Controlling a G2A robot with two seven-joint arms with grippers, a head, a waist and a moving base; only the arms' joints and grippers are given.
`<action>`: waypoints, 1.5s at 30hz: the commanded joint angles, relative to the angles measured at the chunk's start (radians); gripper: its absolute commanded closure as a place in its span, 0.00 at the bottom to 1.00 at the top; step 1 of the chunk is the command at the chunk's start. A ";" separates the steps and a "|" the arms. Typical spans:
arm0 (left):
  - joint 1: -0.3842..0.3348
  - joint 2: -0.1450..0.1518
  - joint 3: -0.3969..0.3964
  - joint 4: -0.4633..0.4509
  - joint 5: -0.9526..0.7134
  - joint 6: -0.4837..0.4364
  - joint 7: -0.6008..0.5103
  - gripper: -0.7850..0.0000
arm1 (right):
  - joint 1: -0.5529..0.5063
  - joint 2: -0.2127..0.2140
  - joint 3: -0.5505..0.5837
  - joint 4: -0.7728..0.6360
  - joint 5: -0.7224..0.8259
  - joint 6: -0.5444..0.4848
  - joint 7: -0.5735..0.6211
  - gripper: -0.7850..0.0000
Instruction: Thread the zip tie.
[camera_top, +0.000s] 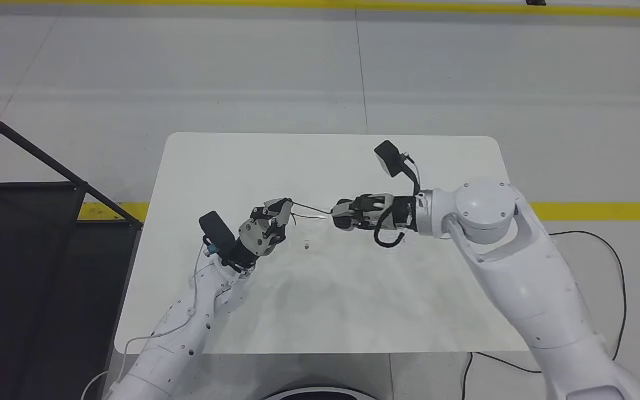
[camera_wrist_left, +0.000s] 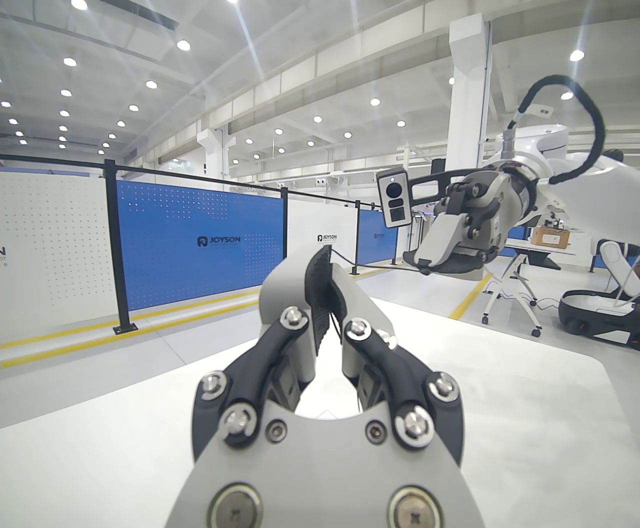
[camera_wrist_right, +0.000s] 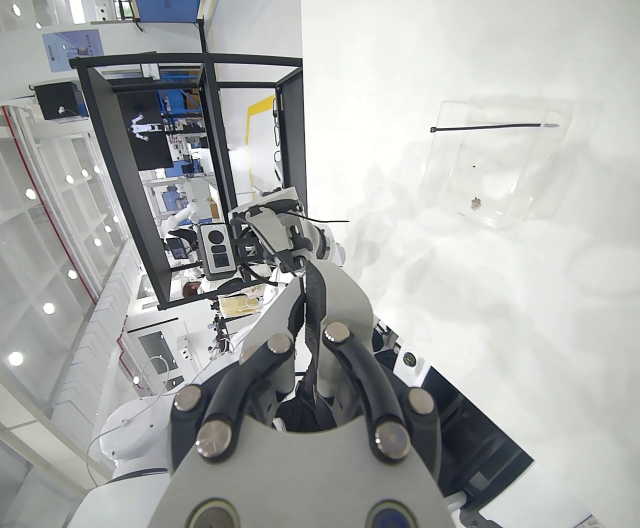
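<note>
Over white table (camera_top: 420, 300), left claw (camera_top: 285, 212) and right claw (camera_top: 342, 212) each clench thin black zip tie (camera_top: 312, 211); misaligned ends may buckle, missing head.

White table (camera_top: 440, 300), rounded corners, mid-frame in top view. Tiny dark speck (camera_top: 306, 242) on it near centre. Grey floor (camera_top: 200, 70) all round. Yellow line (camera_top: 590, 211) meets table at 3 o'clock, shows again at 9. Second yellow line (camera_top: 400, 7) along 12 o'clock edge. Black panel (camera_top: 40, 290) at 8 o'clock, black bar (camera_top: 60, 165) slanting above it. Left wrist view: black-post fence (camera_wrist_left: 112, 245), blue panels (camera_wrist_left: 200, 245) set in it (dotted in patches). Right wrist view: clear tray (camera_wrist_right: 540, 165) on table, brown crumb (camera_wrist_right: 476, 202) inside.
</note>
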 joint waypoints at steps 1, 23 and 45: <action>0.000 0.000 0.000 0.000 0.000 0.000 0.000 1.00 | 0.001 0.000 -0.001 0.000 0.003 0.001 -0.001 1.00; 0.000 0.000 0.000 0.000 0.000 0.000 0.000 1.00 | 0.008 -0.009 0.007 0.033 0.103 -0.066 -0.012 1.00; 0.000 0.000 0.000 0.000 0.000 0.000 0.000 1.00 | 0.008 -0.020 0.017 0.072 0.222 -0.117 -0.025 1.00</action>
